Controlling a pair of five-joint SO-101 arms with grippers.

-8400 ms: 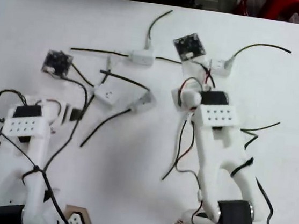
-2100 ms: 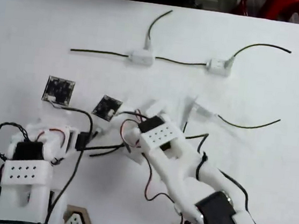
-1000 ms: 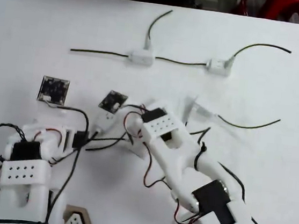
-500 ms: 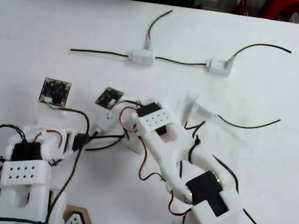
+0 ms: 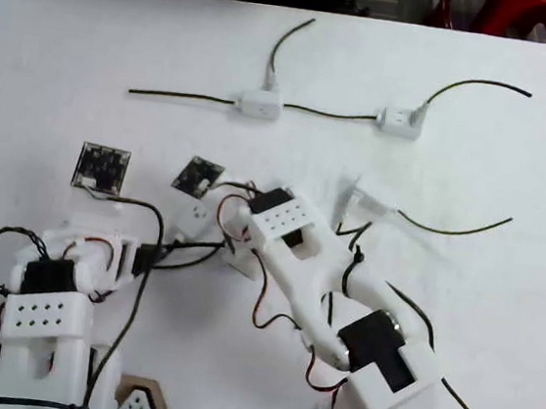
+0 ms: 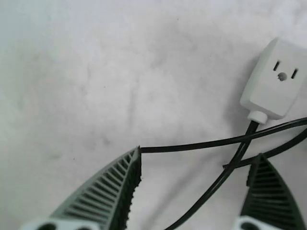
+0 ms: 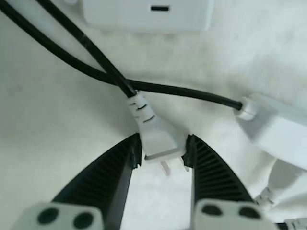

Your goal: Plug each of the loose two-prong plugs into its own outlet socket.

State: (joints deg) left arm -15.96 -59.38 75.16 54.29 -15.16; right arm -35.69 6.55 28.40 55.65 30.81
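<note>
A white two-prong plug (image 7: 158, 139) on a black cable sits between the fingers of my right gripper (image 7: 160, 146), which is shut on it, prongs pointing back toward the wrist. In the high view this gripper (image 5: 231, 249) is left of the table's middle, beside a white outlet socket (image 5: 193, 217). The left wrist view shows that outlet (image 6: 273, 79) face up on the table. My left gripper (image 6: 197, 154) stands open short of it, with black cables (image 6: 206, 143) crossing between its fingers. From above, the left gripper (image 5: 154, 250) lies just left of the outlet.
Two joined plug-and-socket pairs (image 5: 257, 104) (image 5: 399, 120) lie in a row at the back with cables trailing off. Another white connector (image 5: 363, 197) with a cable lies right of the right arm. A white slotted block (image 7: 148, 12) lies beyond the held plug.
Since the earliest frame both arms have drawn back toward the near edge, with outlet and plug now near the left arm. In the last second the right gripper edged left toward the outlet.
</note>
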